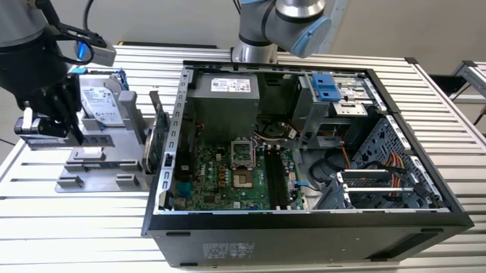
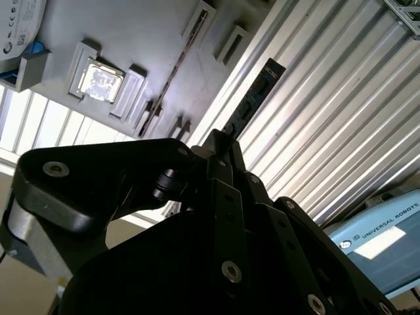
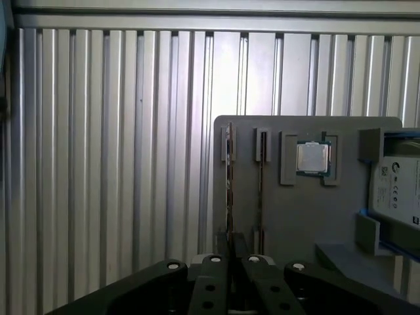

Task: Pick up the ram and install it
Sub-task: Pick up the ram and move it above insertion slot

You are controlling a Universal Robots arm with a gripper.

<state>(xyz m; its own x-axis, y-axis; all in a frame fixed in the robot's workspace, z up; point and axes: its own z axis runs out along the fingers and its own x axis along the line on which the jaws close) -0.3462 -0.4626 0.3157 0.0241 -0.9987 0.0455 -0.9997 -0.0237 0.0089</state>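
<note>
Closed tight, the tool (image 3: 234,252) pinches the middle of the ram (image 3: 230,190), its black fingers (image 3: 215,266) pressed against both faces of the thin dark stick. In the first wrist view the ram runs edge-on away from the tool, along the outermost slot of a grey holder (image 3: 295,223). In the second wrist view its far end stands out against the ribbed metal table (image 2: 341,118), just beside the holder's edge. I cannot tell whether the stick sits in the slot or has been raised clear of it. The next slot (image 3: 262,190) over shows as a dark line, its contents unclear. Past that, a square processor chip (image 3: 313,158) lies flat in its own recess, and beyond it a silver hard drive (image 3: 397,190) with blue clips rests tilted at the holder's end. In the exterior view the tool hangs over the holder at the exterior view's left. A green card (image 1: 149,149) stands upright between the holder and the open computer case (image 1: 304,233). The motherboard (image 1: 220,176) lies exposed inside the case, well apart from the ram. Behind the case, the arm (image 1: 254,48) rises from the table.
</note>
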